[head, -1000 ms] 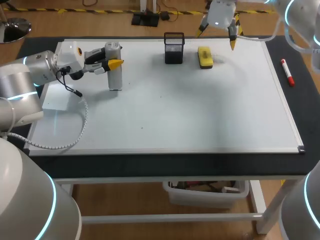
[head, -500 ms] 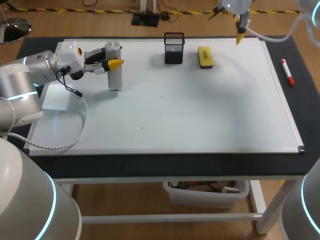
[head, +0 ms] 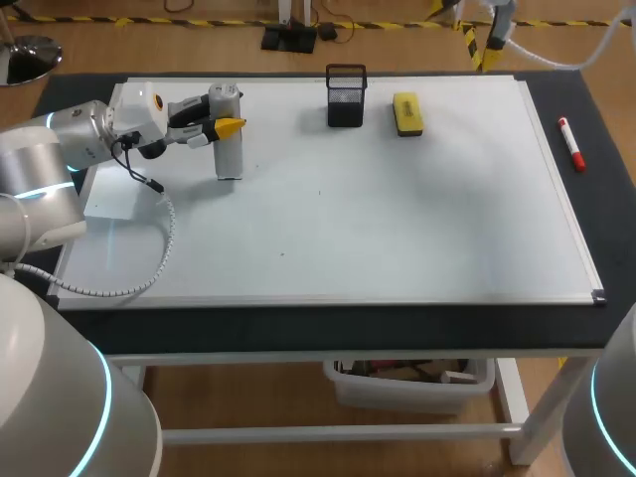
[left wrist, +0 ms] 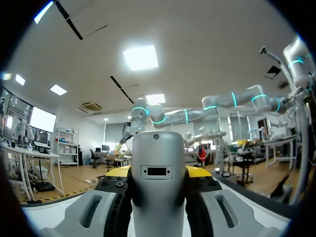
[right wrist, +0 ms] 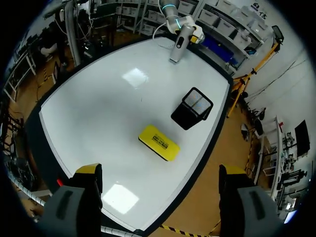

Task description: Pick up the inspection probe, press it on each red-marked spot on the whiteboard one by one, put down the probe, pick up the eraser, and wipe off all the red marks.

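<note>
The silver-grey inspection probe [head: 229,149] stands upright on the left part of the whiteboard [head: 397,219]. My left gripper [head: 227,125] is shut on its upper end from the side. In the left wrist view the probe [left wrist: 158,148] fills the gap between the yellow tips of that gripper [left wrist: 158,174]. The yellow eraser [head: 407,113] lies flat near the board's far edge. My right gripper [head: 462,25] hangs open high beyond that edge, holding nothing. From the right gripper [right wrist: 160,170] I look down on the eraser [right wrist: 159,142] and the distant probe [right wrist: 177,47]. I see no red marks on the board.
A black mesh holder [head: 346,96] stands just left of the eraser, also seen as the holder [right wrist: 192,108] in the right wrist view. A red marker [head: 570,144] lies on the dark mat right of the board. A patch of glare shows on the board by my left arm.
My right gripper has risen and drawn back to the right, away from the eraser, staying open. The left gripper and the probe have not moved.
</note>
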You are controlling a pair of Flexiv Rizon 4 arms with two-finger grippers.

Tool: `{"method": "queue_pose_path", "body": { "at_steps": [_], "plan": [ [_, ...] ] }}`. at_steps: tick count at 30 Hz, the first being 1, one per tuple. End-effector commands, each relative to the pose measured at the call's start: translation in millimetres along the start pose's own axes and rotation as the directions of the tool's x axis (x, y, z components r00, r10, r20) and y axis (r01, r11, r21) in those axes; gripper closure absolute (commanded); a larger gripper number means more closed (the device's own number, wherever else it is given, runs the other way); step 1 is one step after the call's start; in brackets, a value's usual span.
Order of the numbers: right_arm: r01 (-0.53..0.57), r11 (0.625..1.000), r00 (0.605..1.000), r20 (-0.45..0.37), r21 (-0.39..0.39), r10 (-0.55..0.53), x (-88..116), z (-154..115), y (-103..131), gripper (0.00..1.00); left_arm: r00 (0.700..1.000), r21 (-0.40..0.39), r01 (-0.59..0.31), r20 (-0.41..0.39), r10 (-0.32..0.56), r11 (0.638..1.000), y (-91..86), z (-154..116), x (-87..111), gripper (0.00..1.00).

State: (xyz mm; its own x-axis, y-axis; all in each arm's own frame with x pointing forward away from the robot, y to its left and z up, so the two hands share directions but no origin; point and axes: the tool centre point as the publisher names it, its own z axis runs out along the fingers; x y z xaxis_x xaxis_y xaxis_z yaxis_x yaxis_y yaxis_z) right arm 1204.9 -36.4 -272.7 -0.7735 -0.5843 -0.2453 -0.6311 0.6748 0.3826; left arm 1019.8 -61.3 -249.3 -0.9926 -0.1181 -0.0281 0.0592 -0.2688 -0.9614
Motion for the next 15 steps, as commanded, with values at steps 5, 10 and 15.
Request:
{"method": "queue_pose_path", "body": {
  "at_steps": [5, 10, 15],
  "plan": [
    [0.002, 1.000, 1.000, -0.004, 0.001, -0.002, 2.1, -4.7, -0.2, 0.00, 1.000, -0.001, -0.002, 0.003, 0.002, 1.000, -1.0, 1.0, 0.9, 1.00],
    [0.002, 1.000, 1.000, -0.004, 0.001, -0.002, 2.1, -4.7, -0.2, 0.00, 1.000, -0.001, -0.002, 0.003, 0.002, 1.000, -1.0, 1.0, 0.9, 1.00],
    [0.002, 1.000, 1.000, -0.004, 0.001, -0.002, 2.1, -4.7, -0.2, 0.00, 0.999, -0.014, -0.031, -0.041, 0.031, 0.999, -11.2, 27.9, -3.5, 1.00]
  ]
}}
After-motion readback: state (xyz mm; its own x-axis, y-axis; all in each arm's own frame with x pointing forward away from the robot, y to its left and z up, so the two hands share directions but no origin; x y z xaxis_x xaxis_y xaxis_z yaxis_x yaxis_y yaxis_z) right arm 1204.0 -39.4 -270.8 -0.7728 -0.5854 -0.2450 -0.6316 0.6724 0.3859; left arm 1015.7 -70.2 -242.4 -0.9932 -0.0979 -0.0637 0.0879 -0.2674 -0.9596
